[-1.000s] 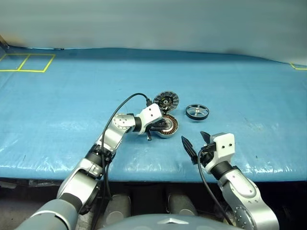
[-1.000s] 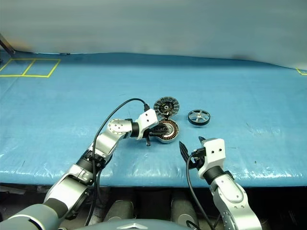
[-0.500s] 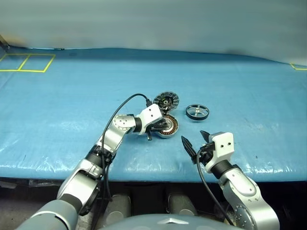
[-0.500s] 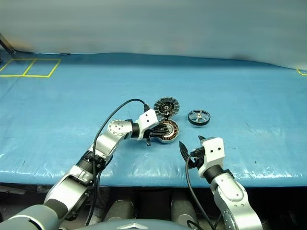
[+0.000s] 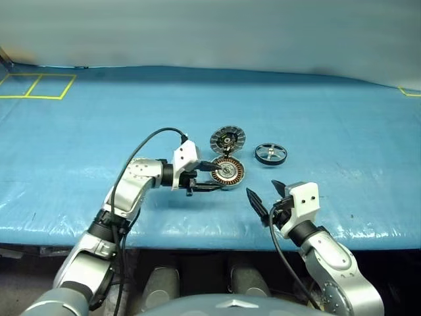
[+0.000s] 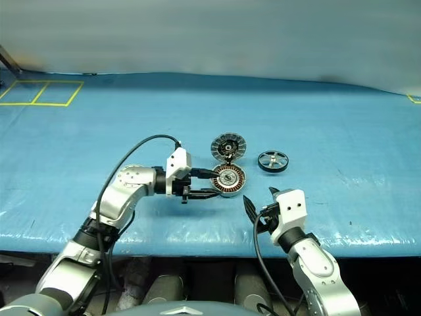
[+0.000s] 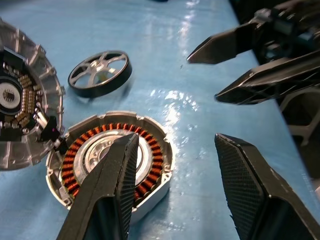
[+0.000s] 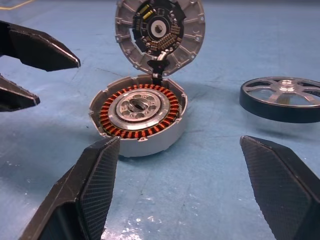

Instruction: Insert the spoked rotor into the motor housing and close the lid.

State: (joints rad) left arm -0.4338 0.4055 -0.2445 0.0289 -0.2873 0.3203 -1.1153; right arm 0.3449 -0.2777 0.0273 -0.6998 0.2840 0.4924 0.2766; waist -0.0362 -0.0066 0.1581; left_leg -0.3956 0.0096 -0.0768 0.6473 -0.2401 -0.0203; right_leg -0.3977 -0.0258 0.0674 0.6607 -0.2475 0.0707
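The blue table (image 5: 79, 145) carried everything. The left gripper (image 5: 205, 176) lay at nine o'clock of the housing (image 5: 227, 172), fingers parted and holding nothing, just beside its rim, probably making room for the other arm. The right gripper (image 5: 266, 196), fingers spread wide and empty, waited near the housing's five o'clock. The lid (image 5: 227, 139) stood hinged open at twelve o'clock, leaving the windings exposed. The rotor (image 5: 270, 153) lay flat at two o'clock, not yet inserted.
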